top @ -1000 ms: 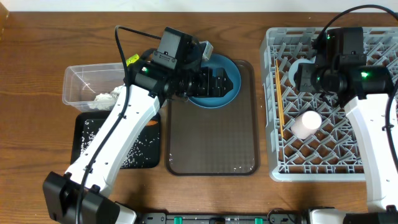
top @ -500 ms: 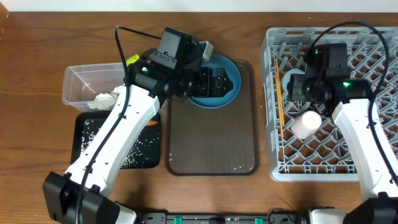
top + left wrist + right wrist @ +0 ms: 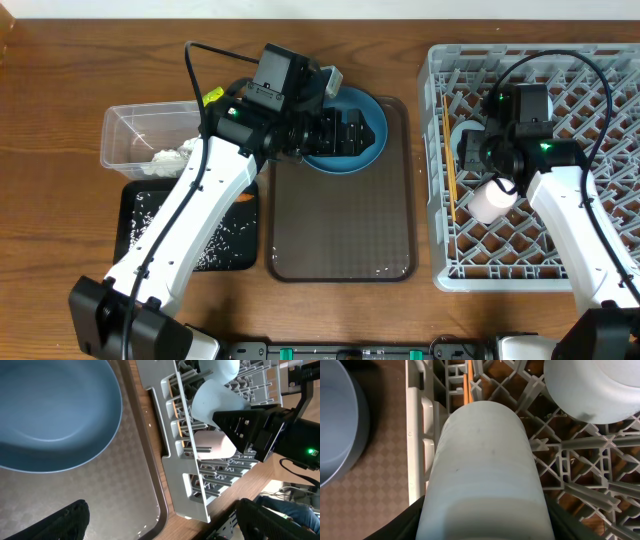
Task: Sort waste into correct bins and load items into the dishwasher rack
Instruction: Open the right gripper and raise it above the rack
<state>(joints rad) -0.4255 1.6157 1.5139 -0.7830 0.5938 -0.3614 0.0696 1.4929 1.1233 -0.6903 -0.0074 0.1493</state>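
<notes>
My left gripper hangs open over the round blue plate, which lies at the far end of the brown tray; its wide-apart fingers frame bare tray in the left wrist view. The right gripper is shut on the light blue cup, held on its side over the left part of the grey dishwasher rack. A pink cup lies in the rack just beside it. The wooden chopsticks lie along the rack's left edge. A white bowl sits in the rack farther back.
The brown serving tray lies between the arms. At the left a clear tub holds crumpled white paper, with a yellow wrapper at its rim. In front of it a black tray carries rice scraps and a bit of orange carrot.
My right arm has carried the light blue cup leftward and a little nearer across the rack, toward the pink cup. The left arm has not moved.
</notes>
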